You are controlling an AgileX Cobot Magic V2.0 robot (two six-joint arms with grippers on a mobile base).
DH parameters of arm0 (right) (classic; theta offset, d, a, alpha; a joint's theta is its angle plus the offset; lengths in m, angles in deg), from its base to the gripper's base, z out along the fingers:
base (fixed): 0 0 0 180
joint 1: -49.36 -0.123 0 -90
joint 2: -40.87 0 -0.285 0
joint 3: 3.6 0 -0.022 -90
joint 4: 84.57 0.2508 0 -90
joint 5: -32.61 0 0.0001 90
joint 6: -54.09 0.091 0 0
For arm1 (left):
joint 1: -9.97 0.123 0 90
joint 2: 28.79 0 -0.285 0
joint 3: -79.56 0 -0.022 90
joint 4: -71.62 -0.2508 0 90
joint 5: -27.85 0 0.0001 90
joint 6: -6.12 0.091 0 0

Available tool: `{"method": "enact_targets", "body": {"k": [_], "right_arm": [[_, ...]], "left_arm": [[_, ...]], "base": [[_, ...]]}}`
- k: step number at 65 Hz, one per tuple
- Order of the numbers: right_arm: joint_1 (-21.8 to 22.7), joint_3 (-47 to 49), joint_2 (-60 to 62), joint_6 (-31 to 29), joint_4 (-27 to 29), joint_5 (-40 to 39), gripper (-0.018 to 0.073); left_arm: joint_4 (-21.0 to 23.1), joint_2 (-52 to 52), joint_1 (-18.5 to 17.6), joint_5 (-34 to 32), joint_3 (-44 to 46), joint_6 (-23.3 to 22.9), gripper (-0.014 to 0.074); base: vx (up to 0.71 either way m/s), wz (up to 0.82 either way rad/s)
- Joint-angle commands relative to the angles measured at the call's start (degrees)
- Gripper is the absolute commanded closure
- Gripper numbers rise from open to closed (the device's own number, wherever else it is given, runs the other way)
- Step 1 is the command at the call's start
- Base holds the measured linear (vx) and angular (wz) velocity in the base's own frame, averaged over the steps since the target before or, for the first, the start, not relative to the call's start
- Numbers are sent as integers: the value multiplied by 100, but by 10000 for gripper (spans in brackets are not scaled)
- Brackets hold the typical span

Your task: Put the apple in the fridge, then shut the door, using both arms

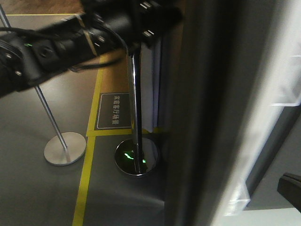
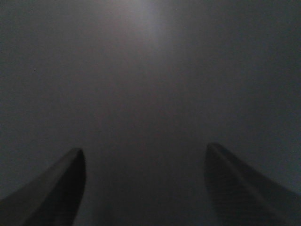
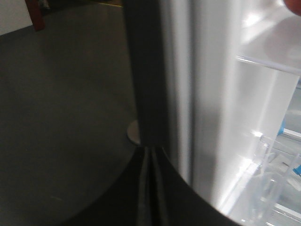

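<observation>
The door (image 1: pixel 207 117) stands edge-on in the front view, dark grey outside with a white lining (image 1: pixel 277 94) to its right. My left arm (image 1: pixel 70 42) reaches across the top toward it. A flat dark grey surface (image 2: pixel 150 70) fills the left wrist view, close in front of my left gripper (image 2: pixel 146 160), which is open and empty. My right gripper (image 3: pixel 151 153) is shut on nothing, just below the door's dark edge (image 3: pixel 146 70). Clear bins (image 3: pixel 268 188) and blue tape (image 3: pixel 282 127) show in the white interior. A reddish sliver (image 3: pixel 294 2) sits in the top corner; I cannot tell whether it is the apple.
Two stanchion posts stand left of the door, one with a matt base (image 1: pixel 65 148) and one with a shiny base (image 1: pixel 136 157). Yellow floor tape (image 1: pixel 87 174) runs past a floor sign (image 1: pixel 114 110). A dark part (image 1: pixel 289 186) juts in at the lower right.
</observation>
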Motion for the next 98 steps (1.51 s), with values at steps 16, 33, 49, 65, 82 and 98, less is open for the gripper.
{"method": "enact_targets", "body": {"k": [16,33,49,65,82,98], "right_arm": [[9,150,-59,-113,244,-1083,547],[14,406,-460,-92,-503,-2407,322],[14,1237,-2145,-60,-855,-3644,1],[14,2468,-3981,-167,-855,-4480,-21],[15,3705,-5543,-180,-839,-4851,-21],[20,4634,-6598,-180,-831,-4830,-21]], "left_arm": [[-335,281,-146,-651,185,588,230],[-1587,487,320,-640,185,568,500],[-2175,697,552,-602,185,585,605],[-3072,967,851,7,185,562,605],[-3967,1210,1110,457,185,218,605],[-4037,1293,1389,678,185,109,605]], "base": [[0,0],[0,0],[0,0],[0,0],[0,0],[0,0]]}}
